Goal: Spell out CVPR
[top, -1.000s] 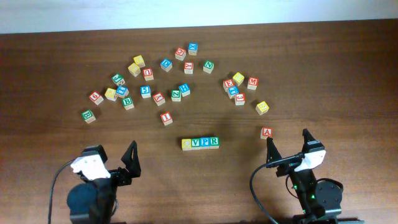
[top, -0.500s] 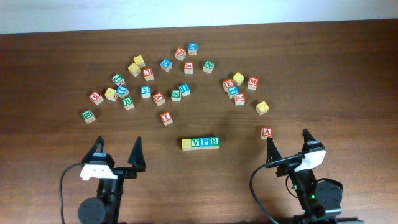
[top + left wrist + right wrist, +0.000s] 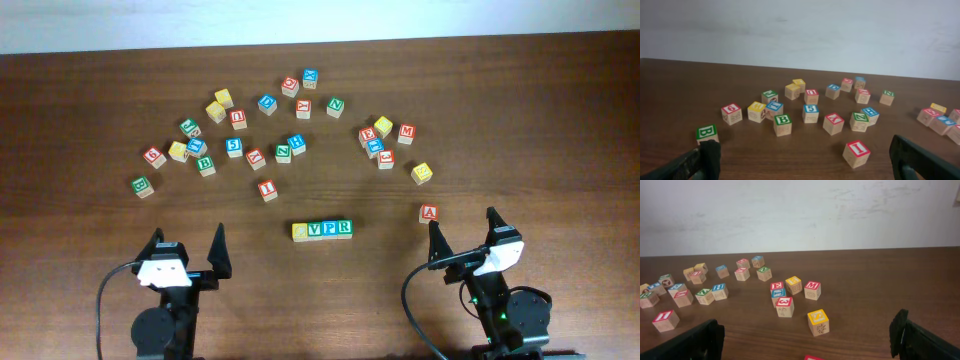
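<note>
Four cubes stand side by side in a row at the table's front middle: a yellow-faced cube (image 3: 300, 231), green V (image 3: 316, 230), blue P (image 3: 331, 229) and green R (image 3: 345, 228), touching one another. My left gripper (image 3: 188, 240) is open to the left of the row, well apart from it, with nothing between its fingers (image 3: 707, 156). My right gripper (image 3: 461, 222) is open to the right of the row, also holding nothing. Neither wrist view shows the row; each looks past it at the scattered cubes.
Many loose letter cubes lie scattered across the back of the table. A red A cube (image 3: 428, 213) sits just ahead of the right gripper's left finger. A red I cube (image 3: 267, 189) and a green B cube (image 3: 143, 186) lie ahead of the left gripper.
The left arm has swung round from a skewed pose to face straight toward the back, its open fingers now level. The right arm and all cubes have stayed put.
</note>
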Robot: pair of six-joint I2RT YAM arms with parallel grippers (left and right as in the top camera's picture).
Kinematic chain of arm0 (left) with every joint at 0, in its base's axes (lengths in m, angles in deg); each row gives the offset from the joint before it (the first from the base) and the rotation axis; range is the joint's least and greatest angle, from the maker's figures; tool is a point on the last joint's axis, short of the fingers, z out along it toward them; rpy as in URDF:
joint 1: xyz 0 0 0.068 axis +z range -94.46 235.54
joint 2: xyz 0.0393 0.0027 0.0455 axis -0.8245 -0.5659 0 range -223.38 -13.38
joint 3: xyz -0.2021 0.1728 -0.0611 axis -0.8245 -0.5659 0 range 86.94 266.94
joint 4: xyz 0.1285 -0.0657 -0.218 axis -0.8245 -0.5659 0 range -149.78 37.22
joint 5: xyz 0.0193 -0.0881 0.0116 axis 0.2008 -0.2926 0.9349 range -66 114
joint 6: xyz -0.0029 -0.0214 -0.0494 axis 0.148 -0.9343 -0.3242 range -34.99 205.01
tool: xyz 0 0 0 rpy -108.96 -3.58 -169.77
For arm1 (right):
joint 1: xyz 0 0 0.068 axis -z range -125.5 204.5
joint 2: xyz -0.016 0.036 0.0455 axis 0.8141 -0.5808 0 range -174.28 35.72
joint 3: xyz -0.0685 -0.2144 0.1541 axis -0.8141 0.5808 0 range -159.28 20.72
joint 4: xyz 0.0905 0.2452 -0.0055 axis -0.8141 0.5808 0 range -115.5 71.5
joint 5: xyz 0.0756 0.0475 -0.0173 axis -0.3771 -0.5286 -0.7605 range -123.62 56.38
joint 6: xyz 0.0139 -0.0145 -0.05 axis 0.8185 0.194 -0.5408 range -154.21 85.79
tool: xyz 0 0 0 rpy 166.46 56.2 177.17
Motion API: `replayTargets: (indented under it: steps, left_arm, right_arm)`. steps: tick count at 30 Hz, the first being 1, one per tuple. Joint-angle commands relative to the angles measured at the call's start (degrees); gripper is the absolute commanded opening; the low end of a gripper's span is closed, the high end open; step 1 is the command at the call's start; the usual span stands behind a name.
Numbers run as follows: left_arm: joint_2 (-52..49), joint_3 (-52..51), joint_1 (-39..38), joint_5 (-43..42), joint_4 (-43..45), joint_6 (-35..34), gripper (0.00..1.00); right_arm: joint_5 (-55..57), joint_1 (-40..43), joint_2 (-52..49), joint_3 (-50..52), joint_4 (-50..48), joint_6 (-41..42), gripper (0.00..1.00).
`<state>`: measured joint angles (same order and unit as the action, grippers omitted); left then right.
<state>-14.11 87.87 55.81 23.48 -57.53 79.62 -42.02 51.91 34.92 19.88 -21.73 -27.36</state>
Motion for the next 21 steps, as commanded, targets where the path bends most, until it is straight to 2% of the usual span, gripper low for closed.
replayTargets:
  steps: [1, 7, 21]
  left_arm:
    - [0.46, -0.42, -0.22, 1.40, -0.09, -0.33, 0.99]
    - [0.46, -0.42, -0.24, 0.33, -0.13, 3.41, 0.99]
    - [0.44, -0.42, -0.22, 0.17, -0.07, 3.72, 0.99]
  right_arm:
    - [0.48, 0.42, 0.59, 0.52, 0.04, -0.46, 0.98]
    - [0.48, 0.42, 0.59, 0.52, 0.04, -0.46, 0.98]
    - [0.48, 0.42, 0.59, 0.52, 0.04, -0.46, 0.98]
